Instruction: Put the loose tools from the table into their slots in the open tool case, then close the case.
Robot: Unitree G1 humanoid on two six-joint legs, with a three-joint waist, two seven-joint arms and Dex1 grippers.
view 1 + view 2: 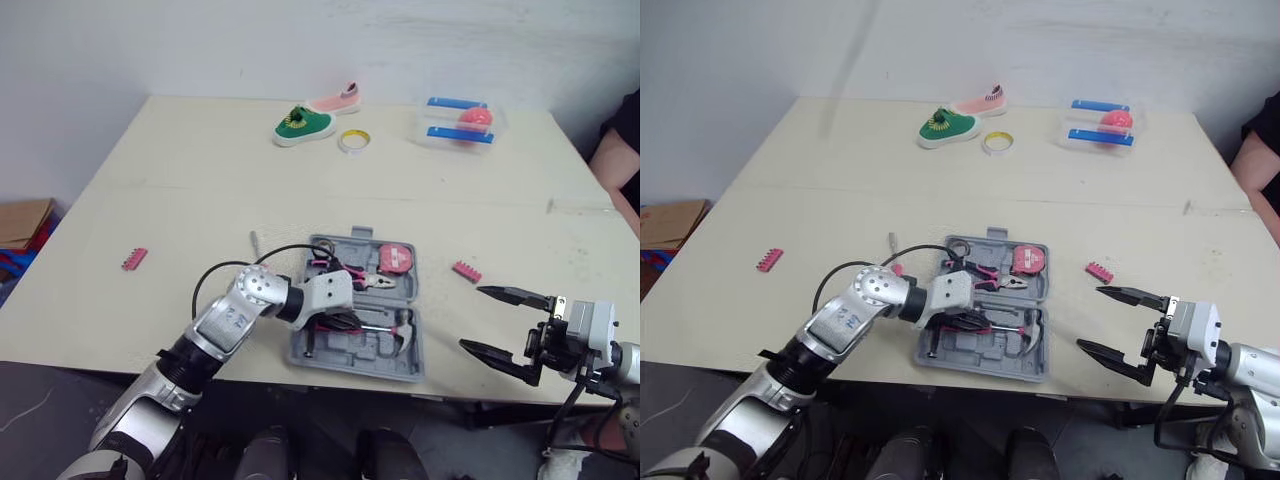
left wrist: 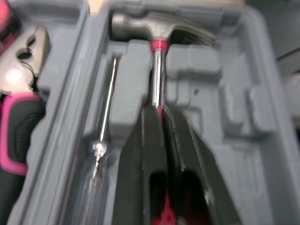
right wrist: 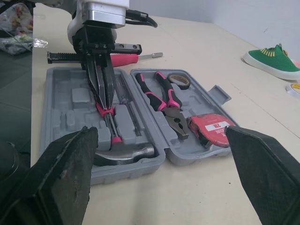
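Observation:
The grey tool case lies open near the table's front edge. It holds pliers, a red tape measure, a clear-handled screwdriver and a hammer. My left gripper reaches into the near half, shut just above the hammer's pink-banded shaft. The hammer lies flat along its slot. A pink-handled screwdriver rests on the table just left of the case. One pink bit holder lies right of the case, another far to the left. My right gripper hovers open off the case's right side, empty.
At the back of the table are a green shoe, a pink shoe, a tape ring and a clear container with blue lids. A person's sleeve shows at the right edge. A cardboard box sits on the floor at left.

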